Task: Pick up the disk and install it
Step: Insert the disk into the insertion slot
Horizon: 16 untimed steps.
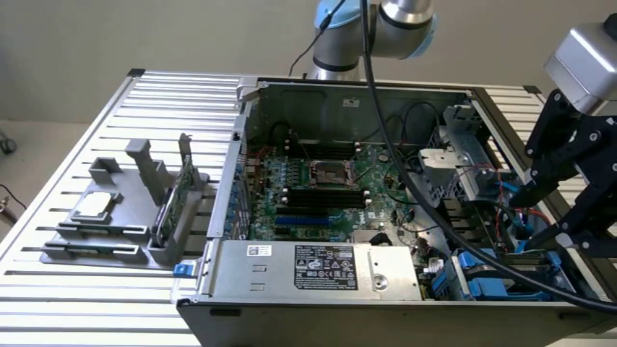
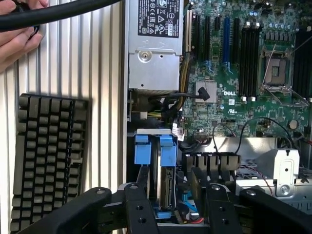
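Wrist view: the pincer [image 2: 170,175] stands with its fingers [image 2: 143,178] apart over the drive bay at the corner of the computer case [image 1: 241,144], clamped on nothing. One finger is just beside a blue rail, and the other is clear of the disk [image 2: 163,183] on its far side. The disk sits upright in the bay between the fingers, with its blue rail tabs level with each other at the bay mouth and its grey body below them. Judged from this, the install step is at or near completion, since the disk is in its slot and no longer carried. Any retreat from here calls for a straight path that clears the blue rails and the loose black leads [image 2: 195,95] beside the bay. Whether the rails are fully latched cannot be told. Next to the bay lies the power supply [image 2: 153,44]. It carries a dark rating label with certification marks, but the print is too small to read. Beyond it is the motherboard [image 2: 243,102], printed "DELL" near its edge, with the open processor socket [image 2: 275,73] and the memory slots. Outside the case, a black keyboard [image 2: 48,161] lies on the slatted tabletop [image 2: 105,73], and a person's hands hold a small black object behind the thick black cable [image 2: 58,12]. On the exterior view's left, a grey holder [image 1: 115,224] carries a small square chip [image 1: 97,206] and a green circuit card [image 1: 178,195], well apart from the pincer.
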Tool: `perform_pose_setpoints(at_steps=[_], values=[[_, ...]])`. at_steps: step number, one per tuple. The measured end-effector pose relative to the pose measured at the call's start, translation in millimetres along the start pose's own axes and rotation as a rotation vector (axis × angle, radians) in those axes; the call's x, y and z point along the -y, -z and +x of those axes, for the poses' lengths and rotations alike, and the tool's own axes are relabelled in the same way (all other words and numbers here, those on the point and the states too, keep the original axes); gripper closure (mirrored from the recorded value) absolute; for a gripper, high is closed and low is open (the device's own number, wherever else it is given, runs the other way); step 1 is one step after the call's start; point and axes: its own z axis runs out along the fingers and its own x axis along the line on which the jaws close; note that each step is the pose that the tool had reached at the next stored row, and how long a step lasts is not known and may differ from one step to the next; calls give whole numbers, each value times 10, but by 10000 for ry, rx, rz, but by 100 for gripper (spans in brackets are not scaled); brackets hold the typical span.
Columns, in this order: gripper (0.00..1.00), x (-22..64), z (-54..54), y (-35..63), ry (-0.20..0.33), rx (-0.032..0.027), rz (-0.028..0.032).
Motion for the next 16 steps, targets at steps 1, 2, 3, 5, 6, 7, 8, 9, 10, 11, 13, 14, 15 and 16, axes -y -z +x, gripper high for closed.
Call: perform_pose_setpoints(at_steps=[1,2,3,5,6,7,8,9,10,11,13,14,15,16], values=[[53,6,2,-18,26,1,-1],[53,12,4,-36,55,-1,-1],[53,18,6,-53,83,0,-4],[55,32,10,-91,150,-2,-10],[62,39,12,-107,182,-4,-13],[62,46,14,-124,214,-5,-17],[62,53,17,-143,246,-5,-20],[69,63,19,-162,281,-5,-23],[69,73,21,-178,315,-6,-26],[69,83,23,-193,351,-7,-29],[69,106,26,-220,427,-12,-35],[69,120,28,-233,465,-16,-39],[69,135,30,-248,504,-22,-43],[69,149,32,-263,542,-26,-47]])
